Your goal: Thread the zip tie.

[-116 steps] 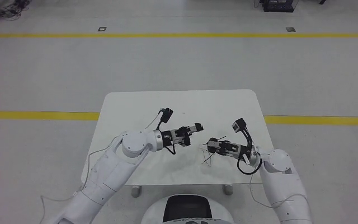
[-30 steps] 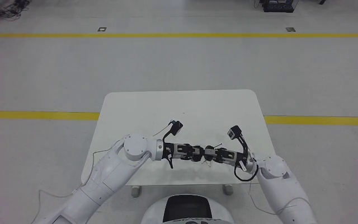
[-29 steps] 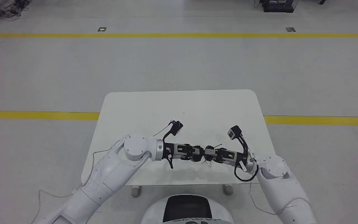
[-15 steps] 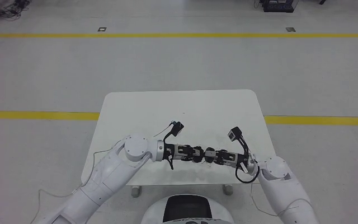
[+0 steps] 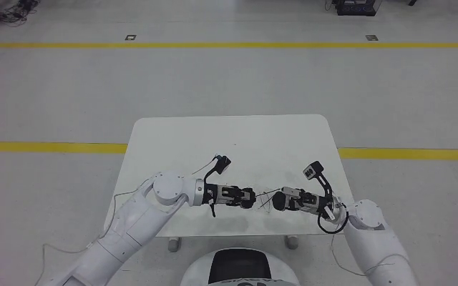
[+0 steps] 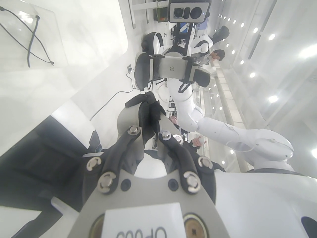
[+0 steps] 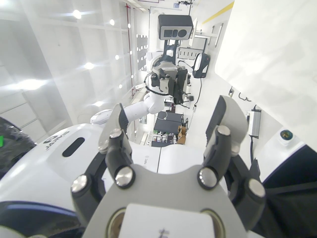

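The left gripper point(image 6: 148, 115) has its two pale, rounded fingers drawn close together. A dark, crumpled mass sits between the tips, and I cannot tell whether that is padding or something pinched. Black linkage bars with shiny round rivets join the fingers to a flat grey metal plate. The right gripper point(image 7: 171, 112) is built the same way, but its fingers are spread wide, showing dark inner pads with nothing between them.

From above, the two grippers point at each other, near but apart, over the near middle of the smooth white table point(image 5: 215, 136), which has rounded corners. The zip tie point(image 5: 265, 199) shows there as a hair-thin black line between the tips. The left wrist view adds its shape: a slim black strap whose two strands cross, with a small blocky head at one end, well apart from the left fingers.
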You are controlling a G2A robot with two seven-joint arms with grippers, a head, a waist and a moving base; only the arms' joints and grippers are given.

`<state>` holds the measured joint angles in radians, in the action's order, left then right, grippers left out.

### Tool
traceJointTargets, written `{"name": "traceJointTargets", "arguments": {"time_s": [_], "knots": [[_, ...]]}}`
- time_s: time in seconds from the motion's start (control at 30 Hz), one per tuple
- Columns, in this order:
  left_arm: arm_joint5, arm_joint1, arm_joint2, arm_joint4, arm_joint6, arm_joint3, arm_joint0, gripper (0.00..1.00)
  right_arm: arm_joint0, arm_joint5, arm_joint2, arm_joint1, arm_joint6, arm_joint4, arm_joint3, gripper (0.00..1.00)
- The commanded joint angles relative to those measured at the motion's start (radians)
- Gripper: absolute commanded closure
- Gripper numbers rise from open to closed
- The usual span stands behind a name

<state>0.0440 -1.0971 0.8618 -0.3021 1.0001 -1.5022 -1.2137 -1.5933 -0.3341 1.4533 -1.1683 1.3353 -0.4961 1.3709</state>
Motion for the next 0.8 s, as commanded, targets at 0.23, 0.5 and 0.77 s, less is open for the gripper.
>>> {"name": "traceJointTargets", "arguments": {"time_s": [0.23, 0.5, 0.77], "knots": [[0.032, 0.007, 0.003, 0.008, 0.066, -0.002, 0.009, 1.00, 0.003, 0.003, 0.000, 0.000, 0.002, -0.001, -0.007, 0.00], [0.054, 0.020, 0.015, -0.007, 0.138, 0.016, 0.015, 1.00, 0.030, 0.034, -0.011, 0.013, 0.055, -0.068, -0.047, 0.00], [0.107, 0.037, 0.020, 0.008, 0.253, 0.003, 0.029, 1.00, 0.079, 0.076, -0.154, 0.068, 0.055, -0.157, -0.067, 0.00]]}}
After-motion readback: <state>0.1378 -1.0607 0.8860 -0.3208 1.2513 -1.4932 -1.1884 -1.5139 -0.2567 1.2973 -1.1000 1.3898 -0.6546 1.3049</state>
